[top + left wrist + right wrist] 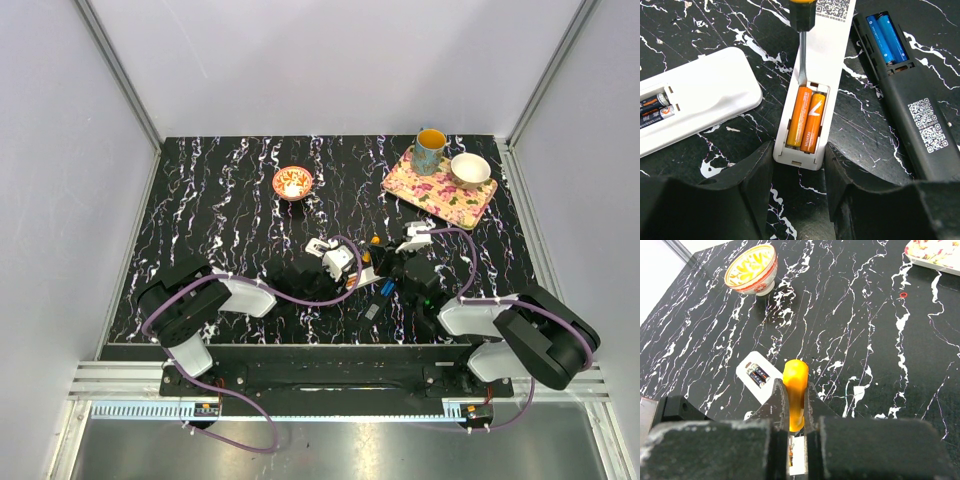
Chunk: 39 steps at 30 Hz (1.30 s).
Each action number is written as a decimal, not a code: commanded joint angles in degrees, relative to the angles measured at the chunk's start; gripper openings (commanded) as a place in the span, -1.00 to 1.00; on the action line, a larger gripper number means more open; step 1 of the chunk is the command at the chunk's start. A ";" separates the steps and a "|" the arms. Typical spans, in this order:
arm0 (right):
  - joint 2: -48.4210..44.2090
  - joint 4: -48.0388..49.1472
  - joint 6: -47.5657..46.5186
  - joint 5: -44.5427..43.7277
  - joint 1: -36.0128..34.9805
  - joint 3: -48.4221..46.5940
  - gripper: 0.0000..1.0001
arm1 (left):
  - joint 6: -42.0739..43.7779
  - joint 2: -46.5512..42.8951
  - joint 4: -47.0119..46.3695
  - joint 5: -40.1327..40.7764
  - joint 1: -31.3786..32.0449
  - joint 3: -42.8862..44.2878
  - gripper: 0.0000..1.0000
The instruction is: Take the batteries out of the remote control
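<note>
Nothing is out yet: the 2 glossy orange batteries (807, 122) lie side by side in the open bay of the smooth white remote (832, 55), which my left gripper (799, 170) clamps by its end. My right gripper (796, 405) is closed on the screwdriver (802, 55) by its orange handle, with the thin metal blade at the cylinders' far end.

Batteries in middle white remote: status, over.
Left tool shut on white remote. Right tool shut on screwdriver, tip at battery end. Both orange batteries seated. Nothing blocking.
</note>
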<state>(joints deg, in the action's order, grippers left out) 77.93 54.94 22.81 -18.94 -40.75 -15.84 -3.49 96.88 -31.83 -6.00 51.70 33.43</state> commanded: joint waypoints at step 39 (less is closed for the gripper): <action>-9.45 -6.48 6.65 8.83 5.85 -3.06 -1.00 | -0.56 -3.53 7.13 -1.30 1.12 -1.61 -0.41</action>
<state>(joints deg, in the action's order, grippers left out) 74.63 57.93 35.73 -6.83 -36.10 -15.05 -3.51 96.33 -30.85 -5.96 51.83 33.61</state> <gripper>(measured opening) 0.060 0.451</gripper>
